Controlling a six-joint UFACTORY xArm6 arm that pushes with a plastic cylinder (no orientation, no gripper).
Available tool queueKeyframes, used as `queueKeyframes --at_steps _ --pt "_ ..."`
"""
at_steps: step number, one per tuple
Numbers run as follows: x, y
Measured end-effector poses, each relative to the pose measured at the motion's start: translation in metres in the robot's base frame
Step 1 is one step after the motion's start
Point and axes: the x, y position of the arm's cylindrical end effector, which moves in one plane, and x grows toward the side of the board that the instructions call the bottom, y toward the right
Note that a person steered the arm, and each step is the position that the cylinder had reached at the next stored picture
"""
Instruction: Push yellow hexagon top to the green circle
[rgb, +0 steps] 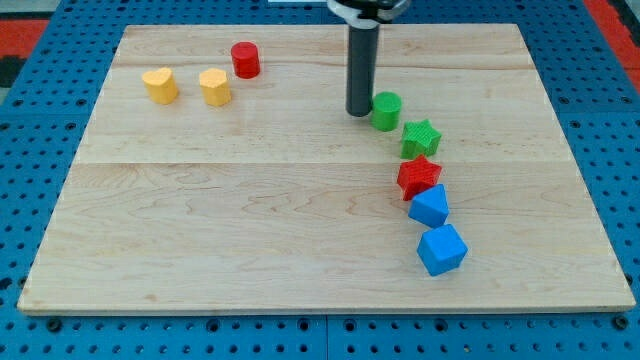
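The yellow hexagon (214, 87) lies near the view's top left, with a yellow heart-shaped block (160, 85) to its left and a red cylinder (245, 60) up and to its right. The green circle (386, 110) sits right of the board's centre, toward the top. My tip (360, 112) rests on the board right beside the green circle's left side, far to the right of the yellow hexagon. I cannot tell whether the tip touches the circle.
Below the green circle a curved line of blocks runs down the view's right: a green star (421, 138), a red star (419, 176), a blue block (429, 206) and a blue cube (441, 249). The wooden board (250, 250) lies on a blue pegboard.
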Motion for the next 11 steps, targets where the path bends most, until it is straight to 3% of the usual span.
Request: queueKeyframes --at_steps 2,3,5,6,8,9,10,11 --pt "0.000 0.044" --pt "-0.012 -0.034" --pt "0.010 -0.189" --pt "0.007 -0.235" --pt "-0.052 -0.206" --pt "-0.070 -0.164" --pt "-0.067 -0.101" --pt "-0.054 -0.111"
